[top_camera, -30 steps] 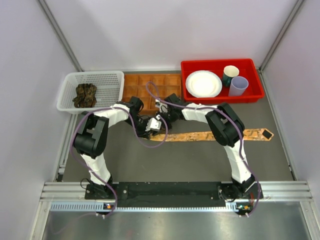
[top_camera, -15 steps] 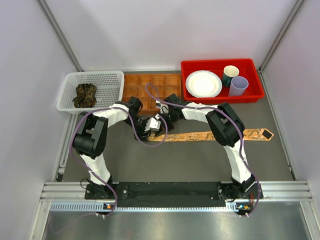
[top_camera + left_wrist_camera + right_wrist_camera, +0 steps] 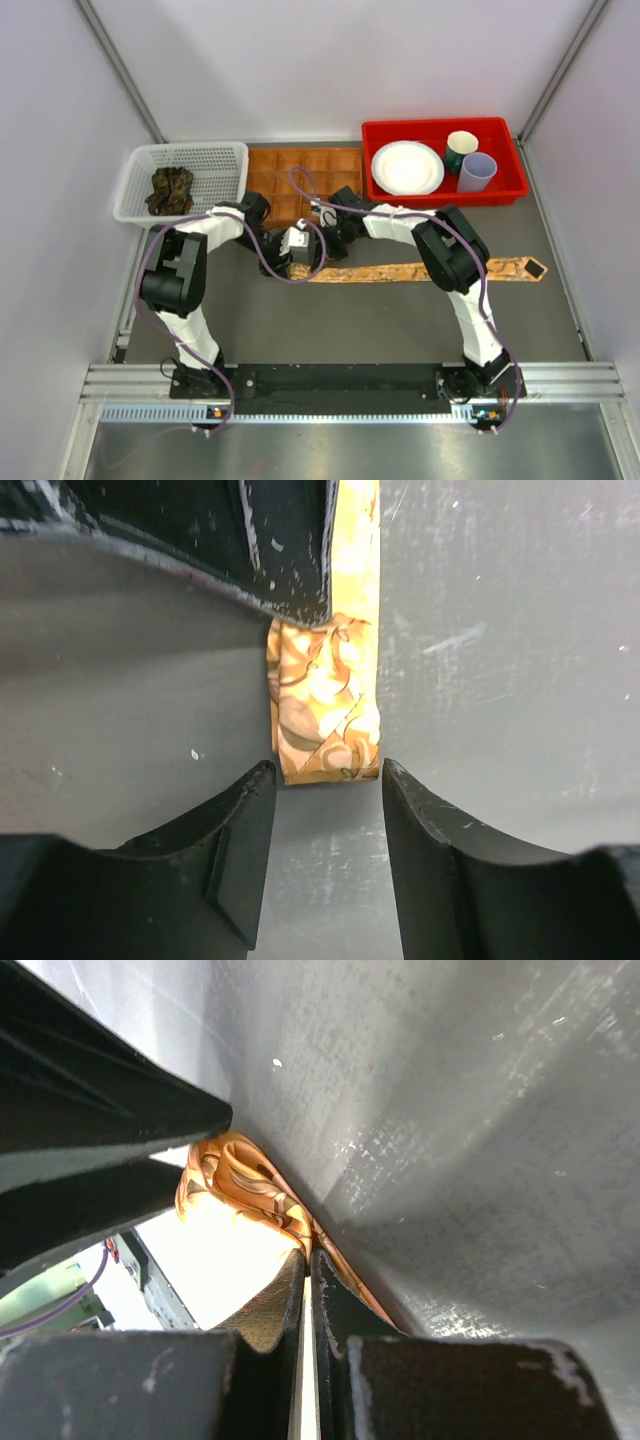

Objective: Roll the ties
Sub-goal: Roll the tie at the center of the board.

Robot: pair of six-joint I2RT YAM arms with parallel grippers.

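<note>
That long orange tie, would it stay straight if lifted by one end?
Probably not: the orange tie lies thin and flat, so it likely droops. Its end is folded over itself, suggesting soft, light fabric. Flat like this, it shouldn't roll away.

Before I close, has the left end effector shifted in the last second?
Yes. In the top view the left end effector has slid left and slightly back, toward the brown tray.
</note>
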